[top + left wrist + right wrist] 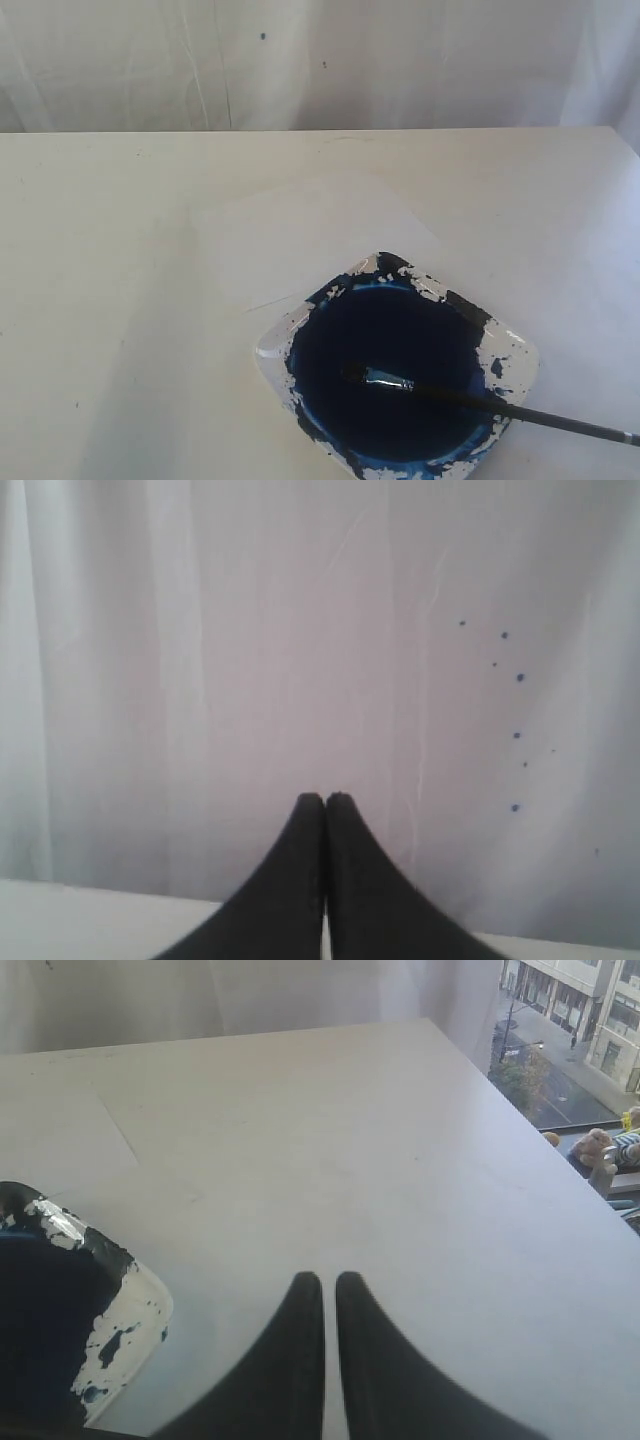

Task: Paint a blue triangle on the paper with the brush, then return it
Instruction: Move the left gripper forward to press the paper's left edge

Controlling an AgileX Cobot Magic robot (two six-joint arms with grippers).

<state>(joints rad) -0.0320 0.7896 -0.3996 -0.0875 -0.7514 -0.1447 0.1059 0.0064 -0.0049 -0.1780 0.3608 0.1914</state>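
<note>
The brush [520, 410] lies in the paint dish [512, 352], its bristles and silver ferrule in the dark blue paint and its black handle sticking out over the rim to the right. The paper [300, 235] lies flat just behind the dish and looks plain white; there is no blue triangle on it yet. Neither gripper shows in the exterior view. My left gripper [325, 798] is shut and empty, facing the curtain. My right gripper [329, 1278] is shut with a hairline gap and nothing in it, over bare table beside the dish [110, 1330].
A white curtain [320, 60] hangs behind the table, with small blue specks [518, 678] on it. In the right wrist view the table's edge [560, 1160] drops off toward a window onto a street.
</note>
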